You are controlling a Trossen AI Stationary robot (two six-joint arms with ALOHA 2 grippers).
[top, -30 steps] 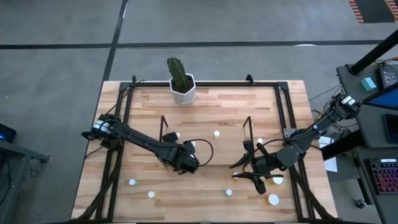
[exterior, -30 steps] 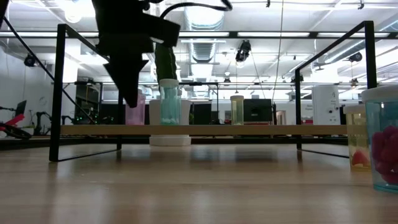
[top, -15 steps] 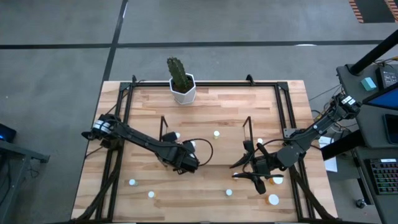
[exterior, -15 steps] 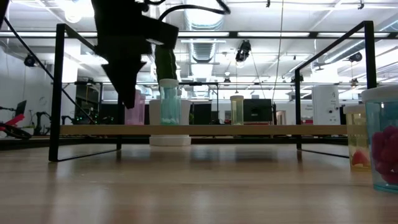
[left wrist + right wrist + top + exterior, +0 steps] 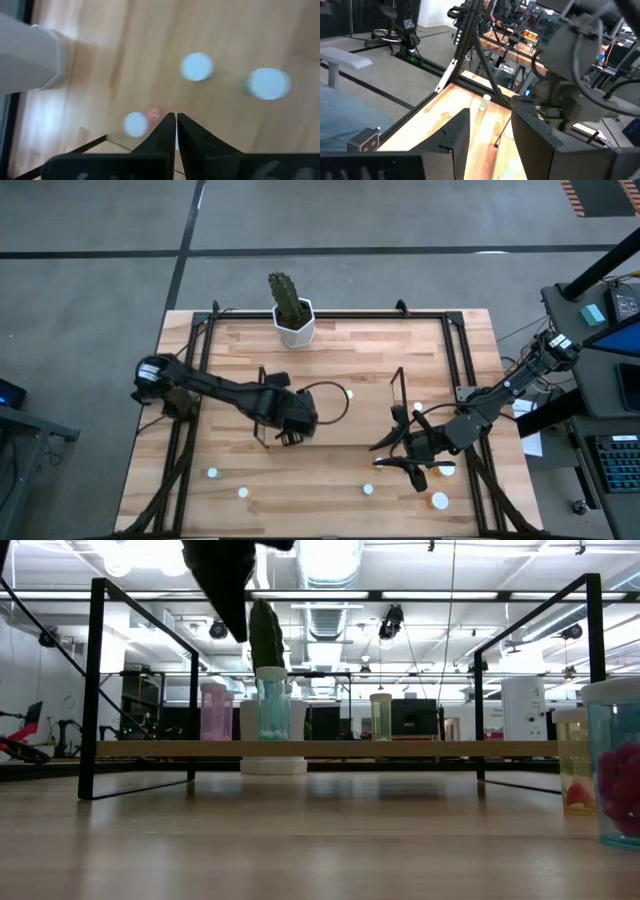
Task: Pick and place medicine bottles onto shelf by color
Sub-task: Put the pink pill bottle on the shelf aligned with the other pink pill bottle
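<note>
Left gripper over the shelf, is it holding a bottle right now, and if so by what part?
Nothing is held. The left gripper is shut with its fingers pressed together and nothing between them, above the shelf.

Apparently a small bottle (image 5: 483,103) beyond hand (image 5: 490,131)

Pale striped wood is showing across the table (image 5: 330,470), edged by a black frame (image 5: 455,345). A green cactus (image 5: 286,296) is sitting in a white pot (image 5: 297,332) at upper centre. In the low view, pink (image 5: 215,712), teal (image 5: 272,710) and yellowish (image 5: 381,716) bottles are standing on the shelf (image 5: 330,749).
</note>
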